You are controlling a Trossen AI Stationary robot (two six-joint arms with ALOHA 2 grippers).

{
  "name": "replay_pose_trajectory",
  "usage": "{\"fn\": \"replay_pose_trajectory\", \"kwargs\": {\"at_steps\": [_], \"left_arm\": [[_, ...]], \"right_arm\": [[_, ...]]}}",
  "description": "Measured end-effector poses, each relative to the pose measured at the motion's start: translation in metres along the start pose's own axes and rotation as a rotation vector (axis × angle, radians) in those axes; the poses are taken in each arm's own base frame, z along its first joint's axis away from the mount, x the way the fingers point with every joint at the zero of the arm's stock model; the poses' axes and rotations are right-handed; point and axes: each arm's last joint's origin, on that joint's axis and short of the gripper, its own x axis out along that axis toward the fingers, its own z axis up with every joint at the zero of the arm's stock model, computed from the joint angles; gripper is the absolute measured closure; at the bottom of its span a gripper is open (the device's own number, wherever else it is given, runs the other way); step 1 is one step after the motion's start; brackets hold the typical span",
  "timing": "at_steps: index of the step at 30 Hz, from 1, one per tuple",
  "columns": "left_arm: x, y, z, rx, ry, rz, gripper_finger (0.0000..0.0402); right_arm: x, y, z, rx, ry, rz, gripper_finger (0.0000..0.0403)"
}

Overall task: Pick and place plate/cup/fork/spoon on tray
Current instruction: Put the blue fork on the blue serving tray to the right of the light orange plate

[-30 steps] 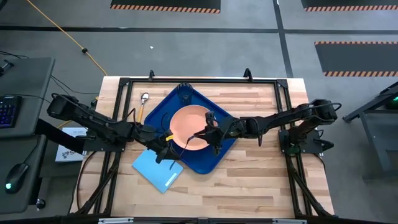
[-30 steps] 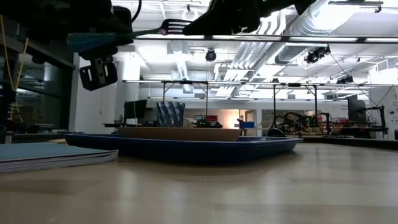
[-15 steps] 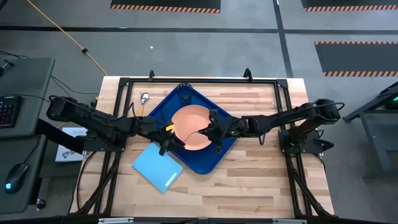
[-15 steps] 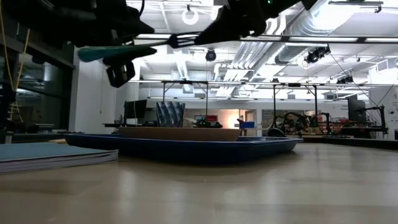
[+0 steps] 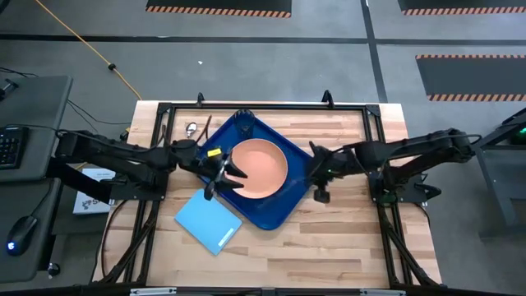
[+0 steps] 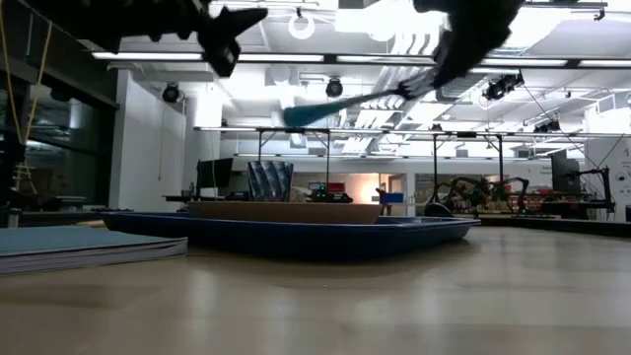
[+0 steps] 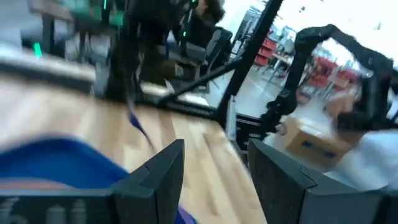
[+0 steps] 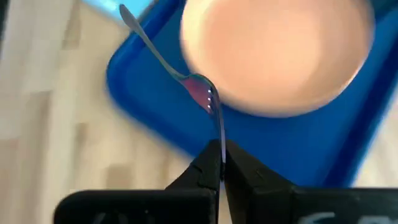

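With the plate (image 5: 260,167) already on the tray (image 5: 289,201), the right tool (image 8: 222,163) was clamped on the fork (image 8: 171,66) above the tray's edge, next to lower and release it; the left tool (image 7: 214,180) hovered apart.

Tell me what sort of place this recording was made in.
Most likely a robotics lab or workshop: a wooden worktable in a black metal frame, hazard-striped floor markings, and exposed ceiling ducts over further workbenches.
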Motion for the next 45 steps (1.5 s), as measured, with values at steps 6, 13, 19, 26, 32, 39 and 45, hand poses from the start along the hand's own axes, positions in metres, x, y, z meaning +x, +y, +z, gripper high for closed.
{"fn": "replay_pose_trajectory", "kwargs": {"at_steps": [6, 13, 19, 26, 32, 39, 45], "left_arm": [[0.002, 0.000, 0.015, 0.311, -0.056, 0.062, 0.0236], [0.002, 0.000, 0.024, 0.374, -0.124, 0.132, 0.0236], [0.001, -0.001, 0.027, 0.371, -0.145, 0.151, 0.0237], [-0.007, -0.007, 0.034, 0.331, -0.181, 0.111, 0.0236], [-0.014, -0.015, 0.040, 0.321, -0.210, 0.044, 0.0238], [-0.014, -0.021, 0.039, 0.321, -0.208, 0.018, 0.0240], [-0.013, -0.021, 0.039, 0.328, -0.208, 0.017, 0.0240]], "right_arm": [[0.012, -0.007, -0.018, 0.172, 0.257, 0.000, 0.0403], [0.033, -0.036, -0.013, 0.222, 0.294, 0.000, 0.0403], [0.036, -0.056, -0.016, 0.295, 0.339, -0.006, 0.0403], [0.033, -0.073, -0.022, 0.338, 0.385, -0.041, 0.0403], [0.029, -0.083, -0.028, 0.379, 0.440, -0.063, 0.0403], [0.024, -0.097, -0.034, 0.395, 0.489, -0.178, 0.0402], [0.018, -0.112, -0.031, 0.404, 0.461, -0.248, 0.0402]]}}
